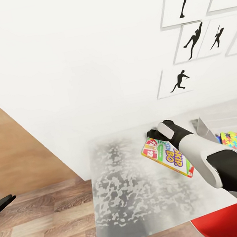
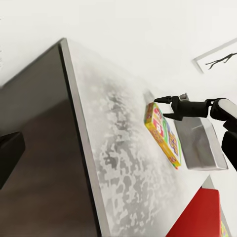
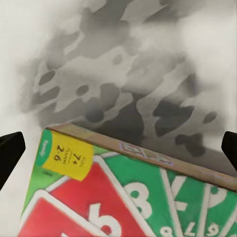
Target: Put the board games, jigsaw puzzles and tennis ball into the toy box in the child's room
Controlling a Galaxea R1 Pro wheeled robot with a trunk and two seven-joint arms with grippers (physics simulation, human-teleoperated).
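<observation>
Hovering over the SKIP BO board game [image 1: 167, 156], the right gripper [image 2: 164, 107] is standing spread apart and empty, jaws clear of the box lying flat on the table [image 1: 123, 194] just beside the toy box [image 2: 200, 148]. The next move is likely lowering and clamping its edges.

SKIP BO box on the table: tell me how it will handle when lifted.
The SKIP BO box looks flat and straight-edged, so probably stiff. Its printed face seems smooth, perhaps slippery. The right pincer stands open above it; a grip across its thin edges seems safest.
</observation>
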